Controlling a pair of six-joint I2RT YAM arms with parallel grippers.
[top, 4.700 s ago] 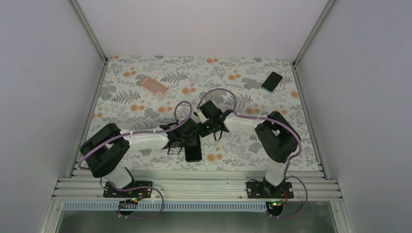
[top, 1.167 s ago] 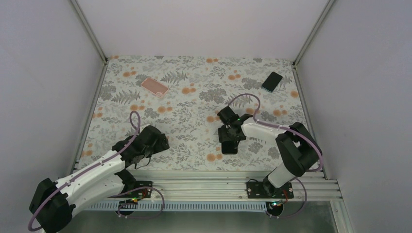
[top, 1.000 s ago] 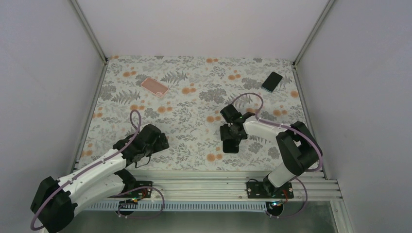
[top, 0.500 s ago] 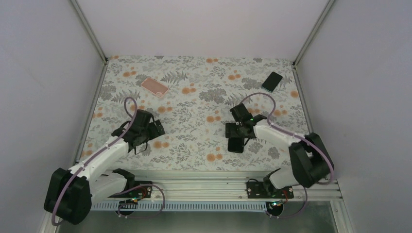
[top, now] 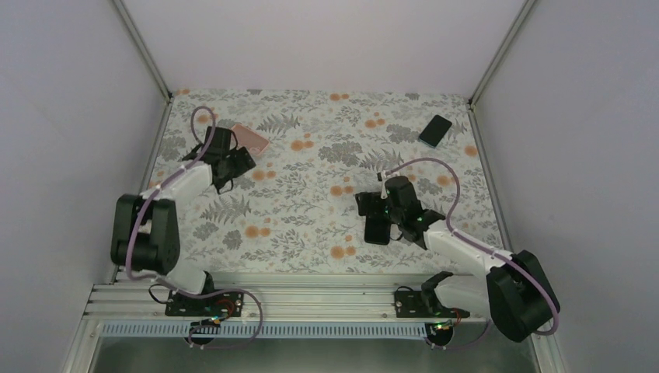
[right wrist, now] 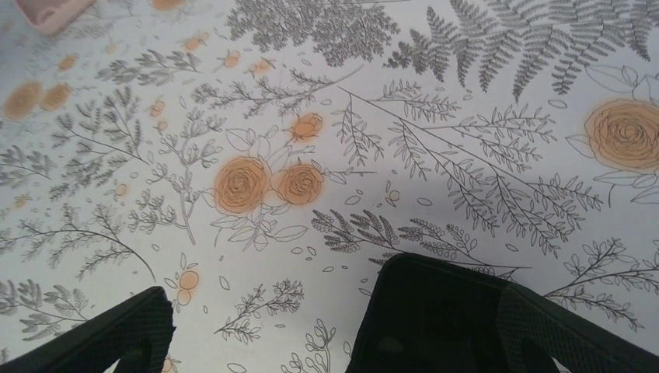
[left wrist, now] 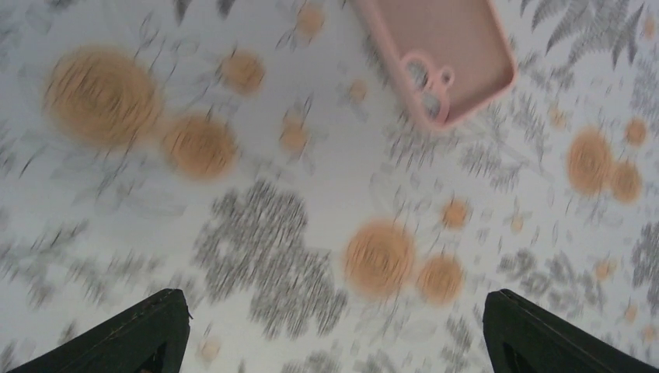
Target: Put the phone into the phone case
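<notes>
**Top view:** my left gripper (top: 235, 165) reaches to the far left of the floral cloth (top: 311, 167), jaws spread, with the pink case (top: 252, 141) just beyond its fingertips. My right gripper (top: 374, 214) hangs low near mid-table over a black slab (top: 378, 231) — phone or case, I cannot tell from here. The phone (top: 435, 130), dark with a bluish edge, lies flat by the far right corner. It is well beyond the right gripper and well apart from both grippers.

**Left wrist:** the picture is blurred. The left gripper (left wrist: 334, 326) is wide open and holds nothing, and only cloth shows between its fingers (left wrist: 148, 334). The pink case (left wrist: 451, 54) lies ahead of it and off to the right, with the camera cut-out at the end nearer the fingers — clear of both.

**Right wrist:** the right gripper (right wrist: 334, 311) also stands wide open. The black slab (right wrist: 435, 318) lies flat on the cloth between its fingers, hard by the right one and with a broad gap to the left one. I cannot tell whether slab and finger touch. A corner of the pink case (right wrist: 47, 12) shows far ahead to the left.
</notes>
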